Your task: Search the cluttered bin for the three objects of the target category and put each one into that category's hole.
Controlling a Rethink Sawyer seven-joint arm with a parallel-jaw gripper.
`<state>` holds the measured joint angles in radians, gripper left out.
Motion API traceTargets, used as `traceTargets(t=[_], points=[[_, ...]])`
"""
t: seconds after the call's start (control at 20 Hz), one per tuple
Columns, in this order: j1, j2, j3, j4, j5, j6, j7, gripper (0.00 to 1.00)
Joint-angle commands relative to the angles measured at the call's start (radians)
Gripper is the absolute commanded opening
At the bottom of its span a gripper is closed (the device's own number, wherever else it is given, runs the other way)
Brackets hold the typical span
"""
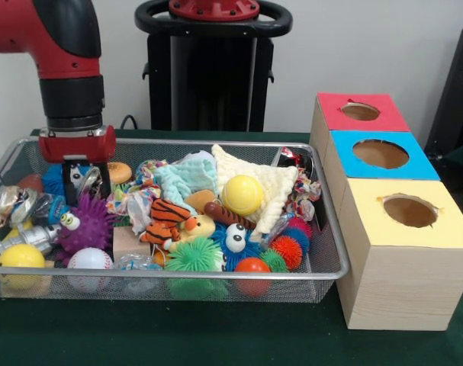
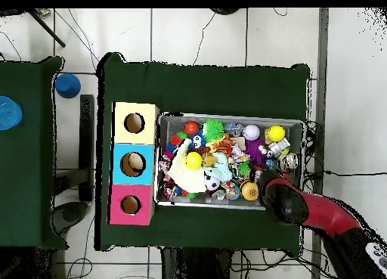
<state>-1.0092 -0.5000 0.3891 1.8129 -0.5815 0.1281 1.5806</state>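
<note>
In the wire-mesh bin (image 1: 332, 267), spiky rubber balls (image 1: 194, 255), smooth spheres (image 1: 242, 194).

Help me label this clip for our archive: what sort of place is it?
Probably a robotics lab: a green-covered table on a tiled floor, with a toy-filled wire bin and three wooden boxes with holes set beside it.

Wire-mesh metal bin (image 1: 332, 267), pale wood-grain box (image 1: 391, 286), matt green cloth table cover (image 1: 216, 335).

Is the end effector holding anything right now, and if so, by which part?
Cannot be told. The end effector is down in the bin among the toys, and the clutter hides any hold in both views.
</note>
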Motion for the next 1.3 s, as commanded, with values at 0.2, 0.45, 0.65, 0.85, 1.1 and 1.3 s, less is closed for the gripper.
traceTargets(t=[0.2, 0.45, 0.65, 0.85, 1.1, 1.3], points=[[-0.071, 0.019, 0.070, -0.085, -0.064, 0.107, -0.085, 1.00], [-0.091, 0.019, 0.082, -0.093, -0.063, 0.137, -0.105, 1.00], [-0.092, 0.016, 0.078, -0.093, -0.068, 0.139, -0.103, 1.00], [-0.087, 0.013, 0.073, -0.096, -0.069, 0.146, -0.102, 1.00], [-0.062, 0.012, 0.049, -0.111, -0.096, 0.150, -0.114, 1.00], [-0.020, 0.019, 0.004, -0.129, -0.139, 0.131, -0.096, 1.00]])
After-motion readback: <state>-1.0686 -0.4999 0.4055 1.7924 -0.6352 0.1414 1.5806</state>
